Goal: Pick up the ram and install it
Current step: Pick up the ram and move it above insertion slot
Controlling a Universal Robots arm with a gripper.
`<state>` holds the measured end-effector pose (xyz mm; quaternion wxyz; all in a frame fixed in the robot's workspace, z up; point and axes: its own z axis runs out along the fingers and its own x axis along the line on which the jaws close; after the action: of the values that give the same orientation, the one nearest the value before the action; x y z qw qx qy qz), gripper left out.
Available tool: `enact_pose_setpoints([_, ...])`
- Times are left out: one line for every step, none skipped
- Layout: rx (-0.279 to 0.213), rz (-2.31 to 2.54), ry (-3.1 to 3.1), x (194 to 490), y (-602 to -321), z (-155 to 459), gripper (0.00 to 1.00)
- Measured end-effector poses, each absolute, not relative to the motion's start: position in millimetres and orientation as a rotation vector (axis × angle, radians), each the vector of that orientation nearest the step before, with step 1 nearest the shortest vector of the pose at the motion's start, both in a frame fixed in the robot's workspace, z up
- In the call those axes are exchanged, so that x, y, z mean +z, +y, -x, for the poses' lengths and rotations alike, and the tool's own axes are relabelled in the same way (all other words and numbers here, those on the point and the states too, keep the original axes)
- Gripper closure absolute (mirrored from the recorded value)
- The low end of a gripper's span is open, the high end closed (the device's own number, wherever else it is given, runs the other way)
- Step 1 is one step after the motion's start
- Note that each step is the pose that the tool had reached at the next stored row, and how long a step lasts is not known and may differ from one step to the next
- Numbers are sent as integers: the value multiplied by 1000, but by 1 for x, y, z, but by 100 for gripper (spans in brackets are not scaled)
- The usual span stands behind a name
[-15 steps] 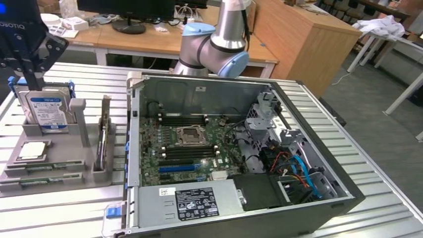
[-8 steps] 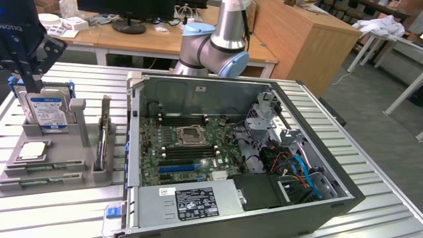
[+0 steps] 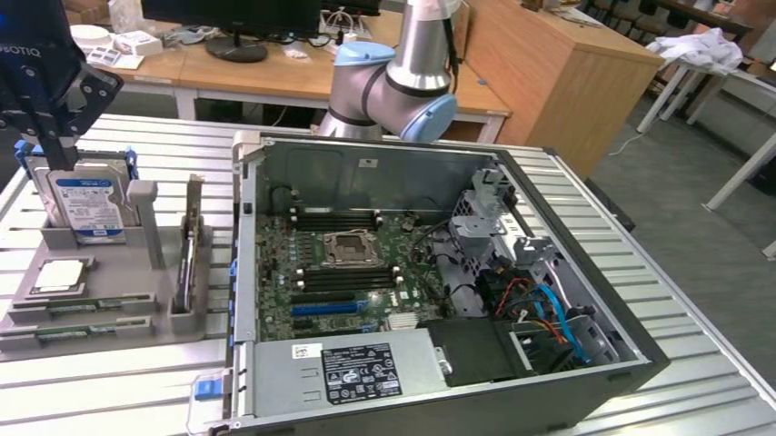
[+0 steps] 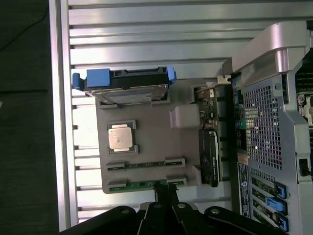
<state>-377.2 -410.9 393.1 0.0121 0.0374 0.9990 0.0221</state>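
i read the gripper [image 4: 164,191] as closed tight with nothing held, hanging above the grey holder [image 4: 146,139] beside the open computer case [image 3: 582,386]. the ram [image 4: 139,185] stands on edge in the holder's outermost slot. its long axis runs left to right across the exterior view, one end pointing toward the case, parallel to a second green stick [image 4: 146,165] just beside it. in the wrist view the fingertips line up over the ram

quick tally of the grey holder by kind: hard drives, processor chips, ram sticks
hard drive: 1
processor chip: 1
ram sticks: 2
total: 4
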Motion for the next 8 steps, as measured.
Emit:
enact_pose_setpoints([69, -117, 3114, 393, -411, 377, 89])
enact_pose_setpoints([69, -117, 3114, 393, -411, 377, 89])
enact_pose_setpoints([69, -116, 3114, 393, -411, 377, 89])
enact_pose_setpoints([69, -114, 3114, 393, -411, 377, 89])
enact_pose_setpoints([69, -111, 3115, 393, -411, 377, 89])
enact_pose_setpoints([69, -103, 3115, 393, -411, 377, 89])
enact_pose_setpoints([70, -90, 3116, 393, -411, 377, 89])
enact_pose_setpoints([70, -74, 3116, 393, -411, 377, 89])
